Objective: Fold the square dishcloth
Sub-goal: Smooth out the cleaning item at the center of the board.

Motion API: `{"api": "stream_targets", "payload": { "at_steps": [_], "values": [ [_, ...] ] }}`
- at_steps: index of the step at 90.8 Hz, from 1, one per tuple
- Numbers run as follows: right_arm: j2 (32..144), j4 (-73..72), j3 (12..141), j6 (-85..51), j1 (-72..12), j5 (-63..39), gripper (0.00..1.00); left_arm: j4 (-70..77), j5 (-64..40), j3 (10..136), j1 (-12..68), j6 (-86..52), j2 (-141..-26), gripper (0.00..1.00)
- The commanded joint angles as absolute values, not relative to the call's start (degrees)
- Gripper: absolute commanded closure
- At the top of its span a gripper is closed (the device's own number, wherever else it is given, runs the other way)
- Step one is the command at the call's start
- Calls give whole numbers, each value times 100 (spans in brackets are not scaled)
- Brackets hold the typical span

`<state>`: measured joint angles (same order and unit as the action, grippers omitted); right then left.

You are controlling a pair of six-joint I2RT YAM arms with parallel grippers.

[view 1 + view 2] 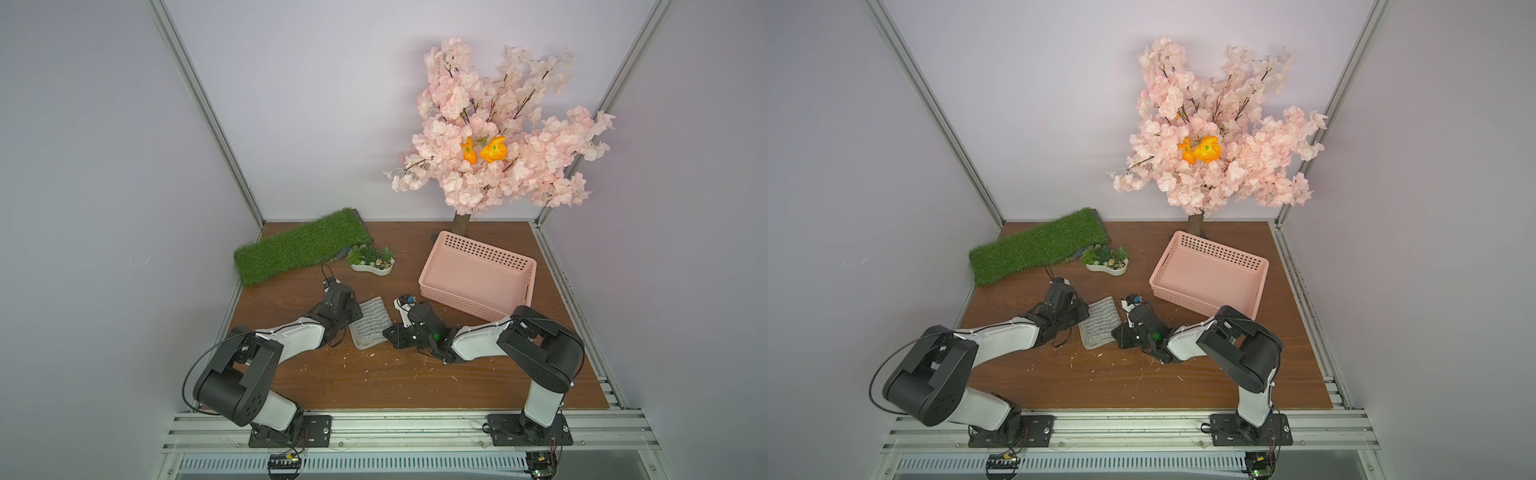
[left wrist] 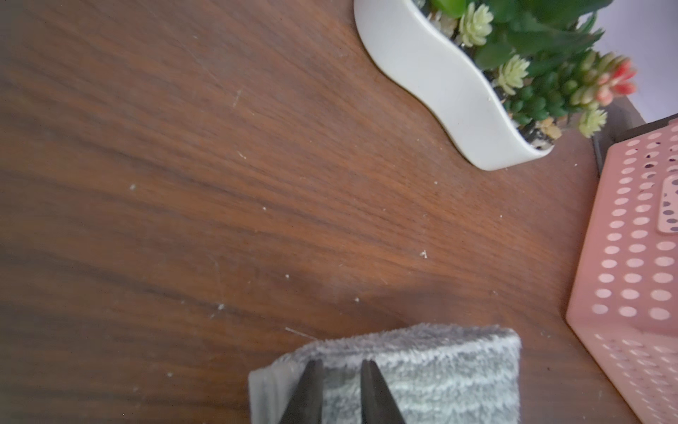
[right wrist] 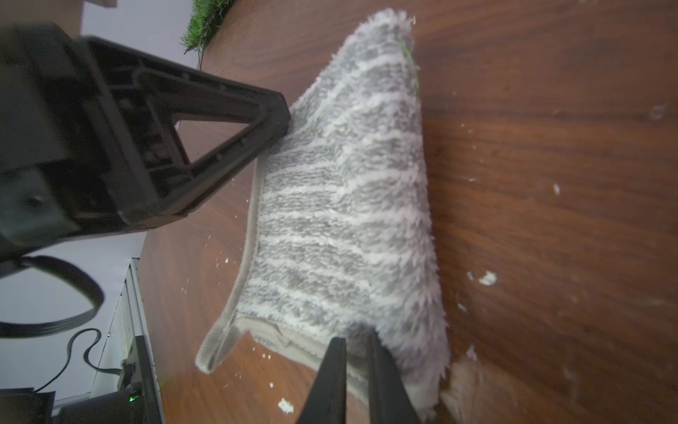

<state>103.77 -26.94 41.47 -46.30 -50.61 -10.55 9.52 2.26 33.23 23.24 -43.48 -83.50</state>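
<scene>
Hem of the square dishcloth (image 3: 345, 205) pinched between the right fingers (image 3: 337, 363); left fingers (image 2: 312, 381) at its edge, hold unclear. Uneven release may unfold it.

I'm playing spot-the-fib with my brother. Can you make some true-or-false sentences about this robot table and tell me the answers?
1. The pink basket is empty. True.
2. The square dishcloth lies on the grass mat. False: it lies on the wooden table, between the left gripper and the right gripper.
3. The pink blossom tree holds orange flowers. True.
4. The white planter stands inside the basket. False: it stands on the table beside the grass mat.
</scene>
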Motion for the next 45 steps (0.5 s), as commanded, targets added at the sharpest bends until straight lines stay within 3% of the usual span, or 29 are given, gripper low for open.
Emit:
{"api": "stream_targets", "payload": {
  "at_steps": [1,45],
  "values": [
    [10360,-2449,4172,-4572,-5074,-1032,85,624,389,3298,2258,-4308,-8056,76],
    [10335,-2465,4145,-4616,-5073,-976,85,931,307,2890,2257,-4432,-8487,78]
  ]
}}
